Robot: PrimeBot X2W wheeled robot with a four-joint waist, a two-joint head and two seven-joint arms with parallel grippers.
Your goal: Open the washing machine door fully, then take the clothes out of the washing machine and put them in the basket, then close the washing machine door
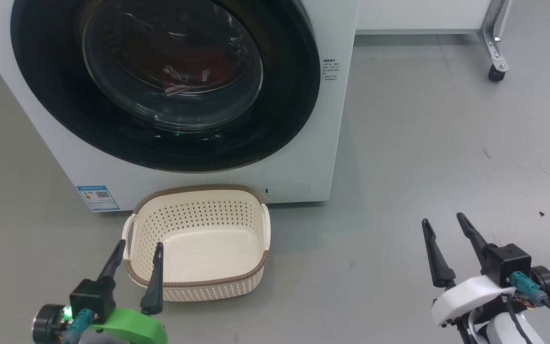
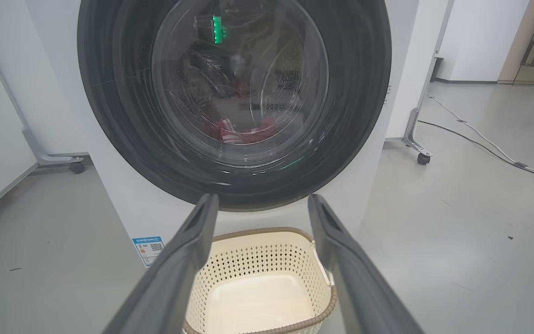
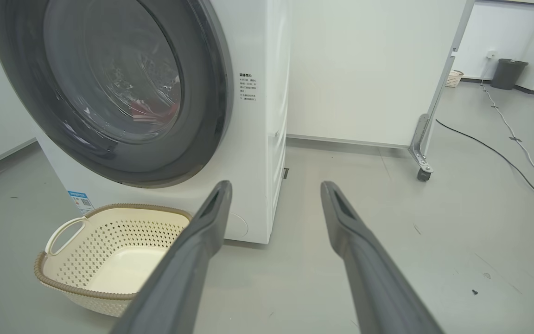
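Front of washer point(image 1: 332, 119), door point(image 1: 46, 95) shut flush against it. The clothes point(image 1: 208, 67), red, lie low inside the washer and show dimly through the door glass. The basket point(image 1: 198, 191) stands empty on the floor point(image 1: 423, 143) just before the washer, below the door; whether its far rim touches the washer cannot be told. A blue label point(image 1: 97, 198) sits low on the washer front, left of the basket. Left tool point(image 1: 141, 244): jaws wide, holding nothing, before the washer at the basket's near left corner. Right tool point(image 1: 442, 218): jaws wide, holding nothing, right of the washer and well apart from it, above the floor.
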